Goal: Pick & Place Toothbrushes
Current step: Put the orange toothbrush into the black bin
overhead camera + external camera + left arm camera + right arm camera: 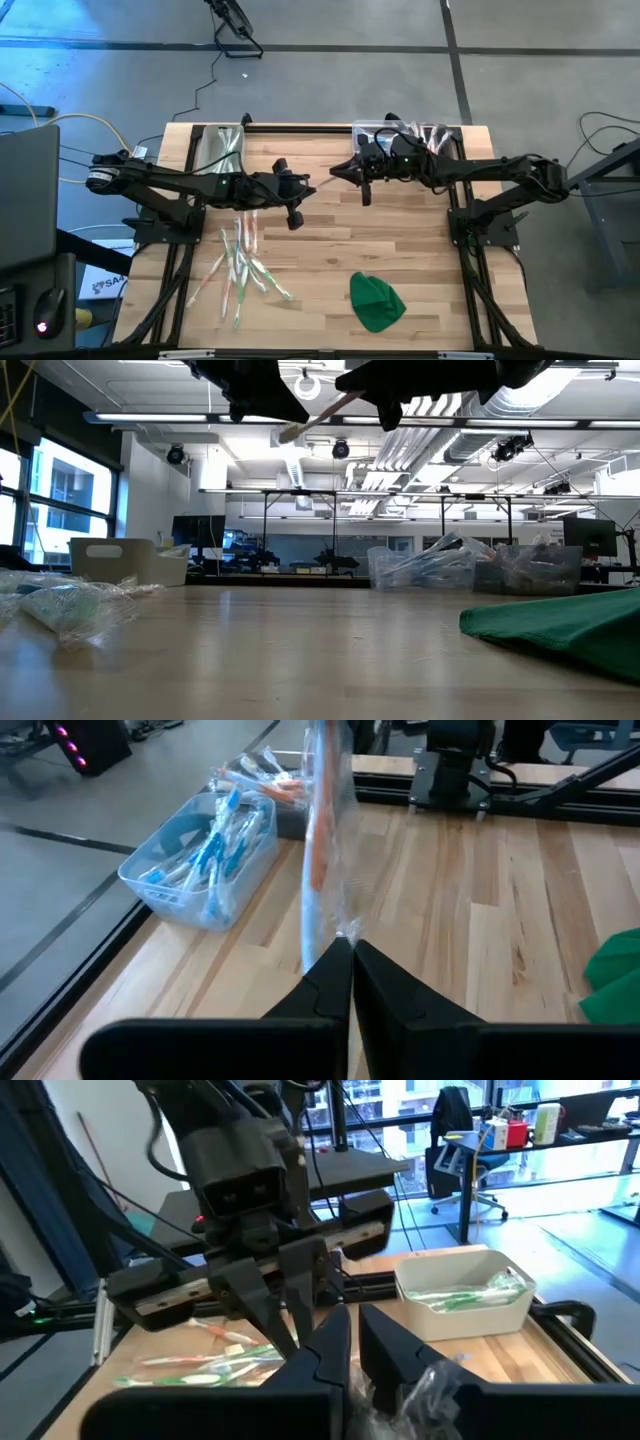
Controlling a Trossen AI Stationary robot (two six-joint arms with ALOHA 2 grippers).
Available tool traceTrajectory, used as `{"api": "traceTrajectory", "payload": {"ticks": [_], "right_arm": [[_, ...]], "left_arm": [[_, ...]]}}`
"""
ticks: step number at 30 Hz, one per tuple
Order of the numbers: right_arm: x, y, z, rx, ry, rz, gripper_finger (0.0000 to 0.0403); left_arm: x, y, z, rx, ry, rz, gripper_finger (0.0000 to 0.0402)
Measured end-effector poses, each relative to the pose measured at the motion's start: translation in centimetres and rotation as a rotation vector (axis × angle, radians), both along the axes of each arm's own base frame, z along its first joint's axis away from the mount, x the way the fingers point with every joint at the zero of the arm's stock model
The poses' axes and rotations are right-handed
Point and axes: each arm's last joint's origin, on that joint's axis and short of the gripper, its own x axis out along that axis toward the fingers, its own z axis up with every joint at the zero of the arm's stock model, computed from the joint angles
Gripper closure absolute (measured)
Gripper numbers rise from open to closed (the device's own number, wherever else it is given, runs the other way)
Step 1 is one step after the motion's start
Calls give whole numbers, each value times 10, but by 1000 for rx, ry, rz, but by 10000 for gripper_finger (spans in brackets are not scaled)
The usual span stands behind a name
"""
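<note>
Translucent wrapped toothbrush [322, 840] with orange and blue accents sits pinched in the left gripper [347, 952], fingers pressed together on its lower end, brush sticking up above the table centre. Right gripper [338, 170] meets it mid-air from the right; in the high view its fingers look pressed together at the other end of the same brush, and in the right wrist view they are nearly touching. Whether they actually grip it, cannot tell.

Loose toothbrushes [240, 262] lie scattered on the wooden table [400, 240], near-left of centre. Far-left bin [217, 148] holds green-accented brushes; far-right clear bin [420, 133] holds blue-accented ones, the dark grey bin beside it orange-accented ones. Green cloth lump [376, 301] lies near-right, well apart from the pile. Both arms reach in over mid-table.
</note>
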Motion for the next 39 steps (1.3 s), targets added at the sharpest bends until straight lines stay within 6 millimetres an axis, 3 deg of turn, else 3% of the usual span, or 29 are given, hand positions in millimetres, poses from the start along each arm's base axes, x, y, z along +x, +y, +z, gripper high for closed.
{"api": "traceTrajectory", "payload": {"ticks": [3, 10, 14, 23, 31, 39], "right_arm": [[0, -1, -2, 1, 16, -12, 395], [-1, -2, -5, -16, 54, -46, 396], [-1, -2, -9, -9, 95, -59, 397], [-29, 0, 2, -45, 209, -232, 397], [-71, -2, 10, -121, 381, -640, 397], [-93, -18, 3, -147, 508, -1023, 397]], "left_arm": [[0, 0, 0, -3, 3, 4, 372], [-1, 1, -1, -4, 3, 46, 270], [-1, 1, 0, -5, -4, 44, 239], [-2, 1, -3, -15, 22, 55, 229], [-3, 1, -14, -10, 118, 62, 229], [-1, 1, -16, -9, 128, 62, 229]]}}
